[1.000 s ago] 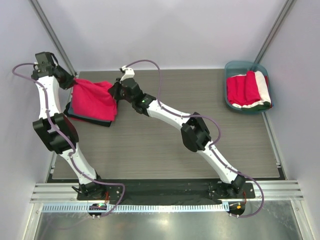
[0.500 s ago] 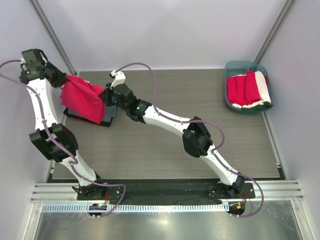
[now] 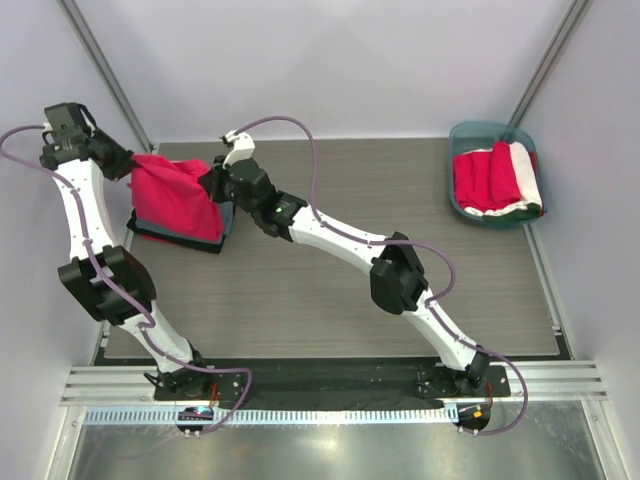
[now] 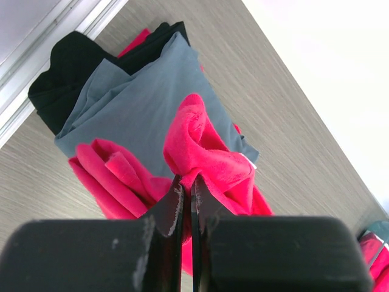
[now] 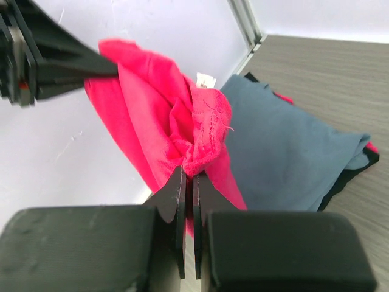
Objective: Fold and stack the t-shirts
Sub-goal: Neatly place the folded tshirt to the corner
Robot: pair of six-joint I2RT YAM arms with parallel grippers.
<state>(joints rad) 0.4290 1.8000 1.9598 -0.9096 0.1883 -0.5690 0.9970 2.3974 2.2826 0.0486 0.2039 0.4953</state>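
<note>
A crimson-red t-shirt [image 3: 177, 196] hangs stretched between my two grippers at the table's far left, above a stack of folded shirts with a slate blue-grey shirt [image 3: 226, 216] on top. My left gripper [image 3: 127, 163] is shut on the red shirt's left top edge; in its wrist view [image 4: 187, 177] the cloth bunches at the jaws over the grey shirt [image 4: 140, 109]. My right gripper [image 3: 213, 181] is shut on the shirt's right top edge, seen in the right wrist view [image 5: 189, 173] with the grey shirt [image 5: 285, 152] below.
A teal tub [image 3: 462, 135] at the far right holds red and white shirts [image 3: 495, 178]. A black shirt [image 4: 67, 67] and a red one lie under the grey one in the stack. The left wall and rail run close beside the left arm.
Both grippers have carried the red shirt left, lifting it so it hangs upright over the stack.
</note>
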